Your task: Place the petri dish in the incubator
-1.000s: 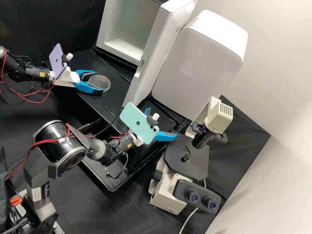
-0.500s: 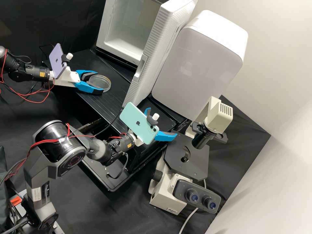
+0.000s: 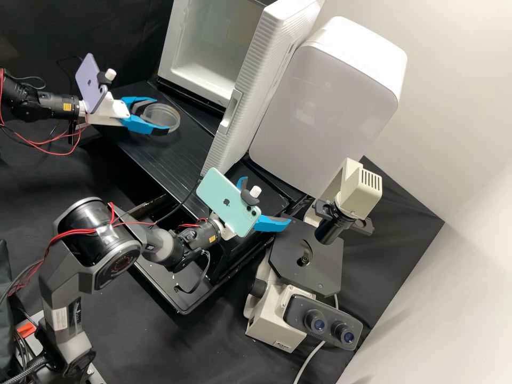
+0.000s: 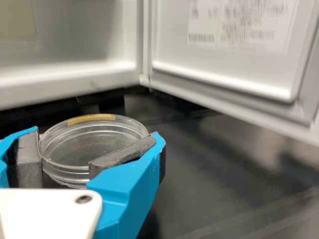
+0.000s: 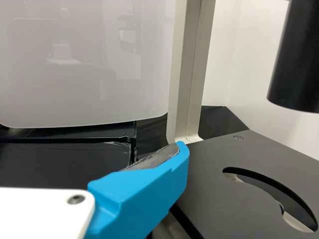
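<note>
Look to 10 o'clock in the high view for the petri dish [image 4: 84,142], clamped across its side wall between the fingers of the left gripper [image 3: 161,116], low over the black worktop [image 3: 181,160] and at 7 o'clock from the open incubator [image 3: 181,37]. Expect little weight, stiff clear plastic and smooth, slippery walls, likely to crack under a hard squeeze; probably lidded, so keep level. Best held as here: pads flat on opposite sides of the wall, at the widest span. Over by the microscope [image 3: 298,314], at 5 o'clock from the incubator door [image 3: 256,80], find the right gripper [image 3: 273,223], fingers judged apart on nothing, one bare pad showing, the partner cut off. Cannot tell whether the dish touches the worktop, what lies inside it, or how deep the chamber runs; underside masked by a finger.
</note>
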Available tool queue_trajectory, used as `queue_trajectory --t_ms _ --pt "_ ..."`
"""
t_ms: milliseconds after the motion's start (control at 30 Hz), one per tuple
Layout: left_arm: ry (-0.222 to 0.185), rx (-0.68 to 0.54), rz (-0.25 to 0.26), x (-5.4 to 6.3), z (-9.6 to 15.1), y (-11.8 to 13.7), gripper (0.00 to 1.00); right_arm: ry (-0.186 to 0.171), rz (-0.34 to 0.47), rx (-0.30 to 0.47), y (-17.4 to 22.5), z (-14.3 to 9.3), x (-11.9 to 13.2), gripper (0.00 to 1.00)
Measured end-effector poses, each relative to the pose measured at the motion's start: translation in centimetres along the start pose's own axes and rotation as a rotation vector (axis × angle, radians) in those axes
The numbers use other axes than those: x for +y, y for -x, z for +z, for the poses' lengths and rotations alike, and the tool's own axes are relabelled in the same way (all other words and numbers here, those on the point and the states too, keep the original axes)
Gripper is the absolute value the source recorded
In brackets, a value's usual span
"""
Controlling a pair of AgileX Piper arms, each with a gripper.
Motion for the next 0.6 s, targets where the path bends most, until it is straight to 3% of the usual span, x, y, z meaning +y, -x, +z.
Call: queue_trajectory --t_ms 133,567,600 --pt "-0.001 -0.009 0.061 1.8 0.3 0.3 0.0 0.0 0.0 0.0 0.0 0.0 0.0 1.0" --pt "-0.009 -0.05 0.144 4.3 1.4 0.6 0.0 0.0 0.0 0.0 0.0 0.0 0.0 1.0" --pt "-0.023 -0.054 0.146 4.5 1.6 0.5 0.0 0.0 0.0 0.0 0.0 0.0 0.0 1.0"
